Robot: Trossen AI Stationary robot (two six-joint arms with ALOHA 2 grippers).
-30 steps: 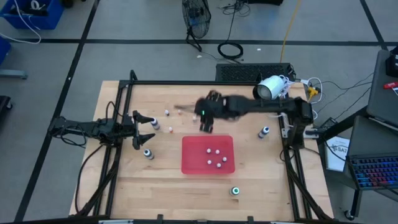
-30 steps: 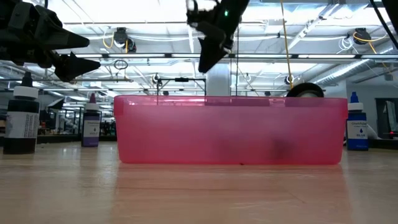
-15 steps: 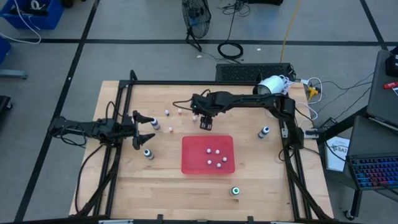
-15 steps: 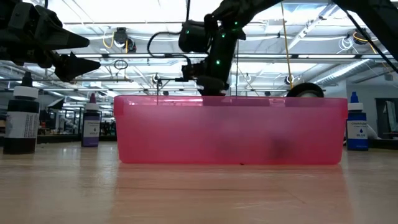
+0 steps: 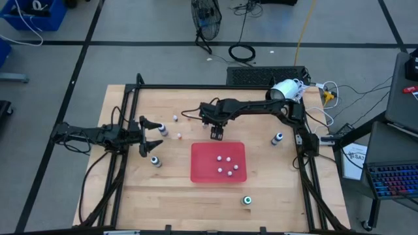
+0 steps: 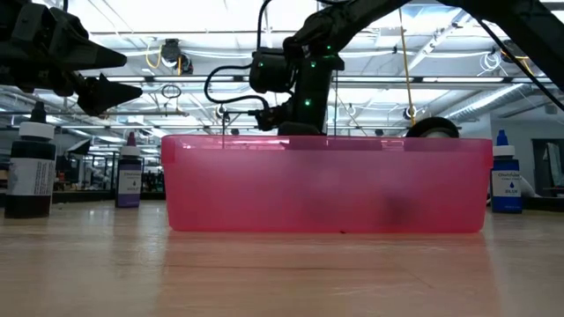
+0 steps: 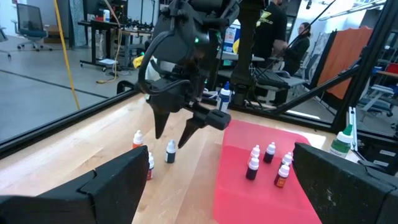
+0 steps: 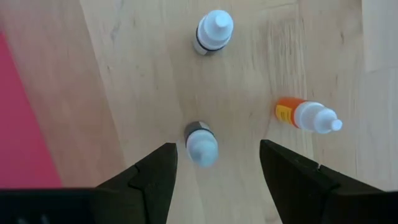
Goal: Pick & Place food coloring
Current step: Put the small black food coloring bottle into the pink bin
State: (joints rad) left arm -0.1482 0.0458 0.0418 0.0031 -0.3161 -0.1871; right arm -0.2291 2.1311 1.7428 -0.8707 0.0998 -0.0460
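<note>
Since a second ago, the right arm has come down beside the red tray (image 5: 198, 171). At far left the left gripper (image 5: 151, 135) waits, jaws open, with a food coloring bottle (image 5: 155, 161) standing nearby. Just beyond the tray's far edge the right gripper (image 8: 214, 163) hovers open over a dark-bodied bottle (image 8: 201, 144), not yet gripped. Five bottles (image 5: 222, 158) already stand in the tray; several others remain scattered on the table (image 5: 274, 189).

Grey floor (image 5: 130, 59), black tape lines, ceiling lights (image 6: 176, 40)
</note>
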